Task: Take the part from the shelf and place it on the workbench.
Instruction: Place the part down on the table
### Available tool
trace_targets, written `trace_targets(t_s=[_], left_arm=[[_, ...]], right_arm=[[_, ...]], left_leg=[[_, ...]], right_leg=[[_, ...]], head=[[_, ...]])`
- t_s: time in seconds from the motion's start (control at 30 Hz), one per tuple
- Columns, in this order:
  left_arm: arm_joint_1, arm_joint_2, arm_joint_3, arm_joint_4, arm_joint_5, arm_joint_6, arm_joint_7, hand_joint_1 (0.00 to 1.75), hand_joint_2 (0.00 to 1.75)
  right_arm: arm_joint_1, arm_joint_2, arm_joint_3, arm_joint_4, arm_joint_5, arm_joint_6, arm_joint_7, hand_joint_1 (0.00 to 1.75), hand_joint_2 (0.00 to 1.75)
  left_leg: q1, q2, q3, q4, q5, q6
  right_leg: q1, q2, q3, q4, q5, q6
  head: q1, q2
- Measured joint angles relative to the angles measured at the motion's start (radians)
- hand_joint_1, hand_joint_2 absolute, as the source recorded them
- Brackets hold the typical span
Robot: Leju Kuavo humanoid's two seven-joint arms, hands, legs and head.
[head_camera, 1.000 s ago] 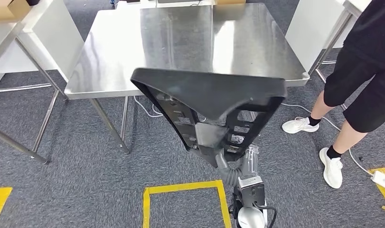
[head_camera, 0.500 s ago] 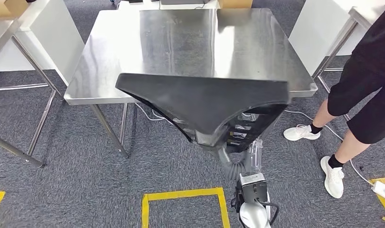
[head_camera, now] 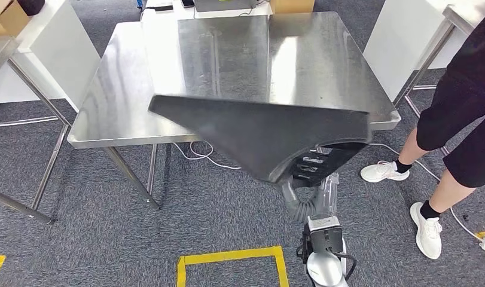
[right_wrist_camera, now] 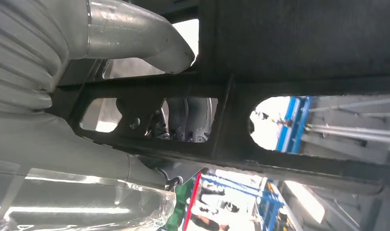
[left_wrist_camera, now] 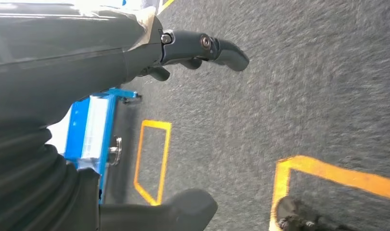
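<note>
A large black moulded plastic part (head_camera: 270, 134) hangs over the near edge of the steel workbench (head_camera: 228, 54), its broad smooth face up and its ribbed underside showing at the lower right. My right arm (head_camera: 314, 203) reaches up beneath it. In the right wrist view my right hand (right_wrist_camera: 53, 125) grips the part's (right_wrist_camera: 298, 43) ribbed frame, thumb (right_wrist_camera: 140, 43) on one side of a bar and fingers on the other. My left hand (left_wrist_camera: 77, 72) hangs over the grey carpet with its fingers (left_wrist_camera: 207, 48) apart and nothing in it.
A person (head_camera: 461, 101) in black shorts and white shoes stands close by the workbench's right corner. White tables flank the bench at left (head_camera: 42, 54) and right (head_camera: 401, 42). A white cable (head_camera: 198, 154) lies under the bench; a yellow floor marking (head_camera: 228, 258) lies near my feet.
The whole view has shifted as the camera came closer to the workbench. The part has tipped flatter and now overlaps the bench's near edge, with less of its ribbed underside showing.
</note>
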Motion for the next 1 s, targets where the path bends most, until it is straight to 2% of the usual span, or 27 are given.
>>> trace_targets(t_s=[0.07,0.1,0.13,0.17,0.2,0.23,0.27,0.3,0.37,0.43,0.47,0.5,0.57,0.6,0.63,0.67,0.73,0.77,0.8,0.87,0.93,1.0], left_arm=[[0.001,0.001,0.003,0.0,-0.001,0.001,-0.001,0.0,1.75],[0.003,0.002,0.004,0.0,-0.002,0.001,-0.001,0.0,1.75],[0.004,0.001,0.005,0.0,-0.003,0.001,-0.001,0.0,1.75],[0.004,0.001,0.005,0.0,-0.004,0.001,-0.001,0.0,1.75],[0.004,0.002,0.005,0.0,-0.006,0.002,-0.001,0.0,1.75],[0.005,0.002,0.005,0.0,-0.006,0.002,-0.001,0.0,1.75],[0.005,0.002,0.005,0.0,-0.006,0.002,-0.002,0.0,1.75],[0.005,0.003,0.006,0.0,-0.007,0.002,-0.003,0.0,1.75],[0.004,0.002,0.006,0.0,-0.007,0.003,-0.005,0.0,1.75],[0.003,0.002,0.006,0.0,-0.007,0.003,-0.005,0.0,1.75],[0.003,0.001,0.007,0.0,-0.007,0.003,-0.004,0.0,1.75],[0.002,0.0,0.007,0.0,-0.007,0.003,-0.004,0.0,1.75],[0.002,0.0,0.007,0.0,-0.009,0.003,-0.004,0.0,1.75],[0.003,0.0,0.007,0.0,-0.009,0.003,-0.004,0.0,1.75],[0.003,0.0,0.008,0.0,-0.01,0.003,-0.004,0.0,1.75],[0.003,0.0,0.008,0.0,-0.01,0.003,-0.004,0.0,1.75],[0.004,0.0,0.009,0.0,-0.009,0.003,-0.004,0.0,1.75],[0.003,0.0,0.01,0.001,-0.008,0.004,-0.005,0.0,1.75],[0.003,-0.001,0.011,0.001,-0.007,0.004,-0.005,0.0,1.75],[0.003,-0.002,0.012,0.001,-0.006,0.004,-0.005,0.0,1.75],[0.002,-0.002,0.012,0.0,-0.005,0.005,-0.003,0.0,1.75],[-0.001,-0.002,0.013,0.0,-0.005,0.007,-0.004,0.0,1.75]], right_arm=[[0.004,0.0,-0.002,-0.005,0.0,-0.001,0.001,1.75,1.75],[0.007,-0.001,-0.003,-0.006,0.0,-0.001,0.001,1.75,1.75],[0.01,-0.001,-0.005,-0.007,0.0,-0.002,0.001,1.75,1.75],[0.012,-0.002,-0.006,-0.008,0.0,-0.003,0.001,1.75,1.75],[0.013,-0.002,-0.007,-0.011,0.0,-0.004,0.001,1.75,1.75],[0.014,-0.002,-0.008,-0.013,0.0,-0.004,0.002,1.75,1.75],[0.013,-0.003,-0.009,-0.016,0.0,-0.004,0.002,1.75,1.75],[0.014,-0.003,-0.01,-0.018,0.0,-0.005,0.002,1.75,1.75],[0.015,-0.004,-0.012,-0.023,0.0,-0.005,0.002,1.75,1.75],[0.016,-0.006,-0.013,-0.026,0.0,-0.007,0.002,1.75,1.75],[0.016,-0.007,-0.013,-0.028,0.0,-0.008,0.002,1.75,1.75],[0.016,-0.009,-0.013,-0.028,0.0,-0.01,0.002,1.75,1.75],[0.018,-0.011,-0.013,-0.029,-0.001,-0.012,0.002,1.75,1.75],[0.02,-0.013,-0.013,-0.029,-0.003,-0.013,0.002,1.75,1.75],[0.021,-0.014,-0.013,-0.029,-0.005,-0.014,0.002,1.75,1.75],[0.022,-0.016,-0.013,-0.029,-0.007,-0.014,0.002,1.75,1.75],[0.022,-0.017,-0.013,-0.028,-0.01,-0.014,0.002,1.75,1.75],[0.022,-0.017,-0.013,-0.028,-0.012,-0.014,0.001,1.75,1.75],[0.021,-0.017,-0.013,-0.027,-0.013,-0.014,0.001,1.75,1.75],[0.021,-0.017,-0.014,-0.025,-0.015,-0.013,0.001,1.75,1.75],[0.021,-0.017,-0.014,-0.024,-0.016,-0.012,0.0,1.75,1.75],[0.015,-0.016,-0.015,-0.023,-0.018,-0.012,-0.001,1.75,1.75]], left_leg=[[0.001,0.0,-0.086,0.108,-0.043,-0.007],[0.001,0.0,-0.117,0.128,-0.049,-0.008],[0.001,0.0,-0.134,0.122,-0.037,-0.008],[0.0,0.0,-0.133,0.08,-0.001,-0.004],[-0.001,0.001,-0.12,0.017,0.054,0.002],[-0.004,0.002,-0.106,-0.039,0.096,0.009],[-0.008,0.003,-0.094,-0.087,0.125,0.018],[-0.011,0.004,-0.087,-0.112,0.138,0.027],[-0.013,0.003,-0.075,-0.124,0.132,0.04],[-0.009,0.003,-0.053,-0.131,0.134,0.049],[-0.008,0.002,-0.042,-0.132,0.132,0.053],[-0.007,0.002,-0.037,-0.132,0.129,0.056],[-0.008,0.0,-0.029,-0.132,0.118,0.061],[-0.009,-0.002,-0.022,-0.132,0.111,0.061],[-0.009,-0.004,-0.013,-0.132,0.103,0.061],[-0.009,-0.005,-0.002,-0.132,0.095,0.06],[-0.009,-0.008,0.02,-0.132,0.077,0.054],[-0.009,-0.009,0.027,-0.132,0.069,0.05],[-0.008,-0.009,0.03,-0.133,0.062,0.041],[-0.009,-0.006,0.038,-0.127,0.057,0.025],[-0.008,-0.002,0.052,-0.121,0.047,0.013],[-0.001,-0.001,0.042,-0.086,0.022,0.004]], right_leg=[[0.001,0.003,0.008,0.0,-0.011,-0.005],[0.001,0.005,0.014,0.0,-0.017,-0.006],[0.002,0.007,0.022,0.0,-0.024,-0.005],[0.002,0.009,0.033,0.0,-0.033,-0.003],[0.003,0.009,0.044,-0.001,-0.042,-0.001],[0.005,0.01,0.055,-0.001,-0.051,0.003],[0.007,0.01,0.063,-0.001,-0.06,0.008],[0.01,0.011,0.069,-0.001,-0.065,0.014],[0.018,0.012,0.077,0.006,-0.068,0.029],[0.022,0.01,0.071,0.037,-0.076,0.037],[0.021,0.008,0.052,0.073,-0.084,0.038],[0.02,0.006,0.019,0.126,-0.096,0.039],[0.019,0.005,-0.063,0.237,-0.134,0.039],[0.019,0.005,-0.094,0.264,-0.149,0.039],[0.018,0.005,-0.109,0.257,-0.148,0.043],[0.018,0.004,-0.106,0.216,-0.125,0.049],[0.018,0.003,-0.075,0.09,-0.037,0.062],[0.019,0.0,-0.065,0.047,-0.013,0.056],[0.026,-0.002,-0.058,0.027,-0.002,0.045],[0.031,-0.004,-0.053,0.022,-0.011,0.012],[0.022,-0.001,-0.03,0.013,-0.003,-0.005],[0.019,0.0,-0.004,0.014,-0.01,-0.016]], head=[[-0.001,0.0],[-0.001,0.0],[-0.001,0.0],[-0.001,0.0],[-0.001,0.0],[-0.001,0.0],[-0.001,0.0],[-0.001,0.0],[-0.001,0.0],[0.001,0.0],[0.002,0.0],[0.002,0.0],[0.003,0.0],[0.002,0.0],[0.003,0.0],[0.003,0.0],[0.003,0.0],[0.002,0.0],[0.002,0.0],[0.001,0.0],[0.0,0.0],[-0.005,0.0]])
